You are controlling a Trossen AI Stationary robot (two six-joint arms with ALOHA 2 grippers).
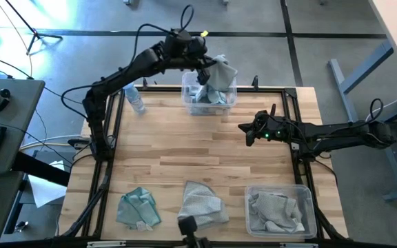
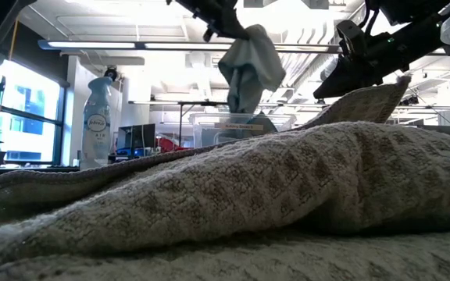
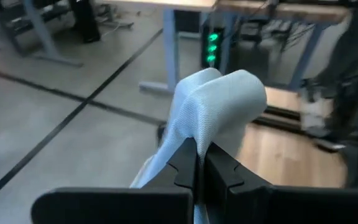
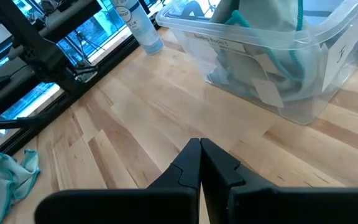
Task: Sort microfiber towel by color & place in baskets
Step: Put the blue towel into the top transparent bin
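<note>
- High view: the left gripper (image 1: 203, 69) holds a blue towel (image 1: 219, 72) above the far bin (image 1: 209, 96), hiding much of what lies in it. The right gripper (image 1: 243, 127), fingers together and empty, hovers mid-table. A teal towel (image 1: 138, 208) and a grey towel (image 1: 202, 202) lie at the near edge; the near bin (image 1: 279, 210) holds grey ones. A bottle (image 1: 135, 99) stands beside the far bin.
- Low view: the grey towel (image 2: 233, 203) fills about the lower half; the blue one (image 2: 248, 70) hangs above it.
- Left wrist view: fingers (image 3: 182, 168) pinch the cloth (image 3: 216, 106).
- Right wrist view: closed fingers (image 4: 222, 168) over bare wood; the far bin (image 4: 272, 62) is cut off.
</note>
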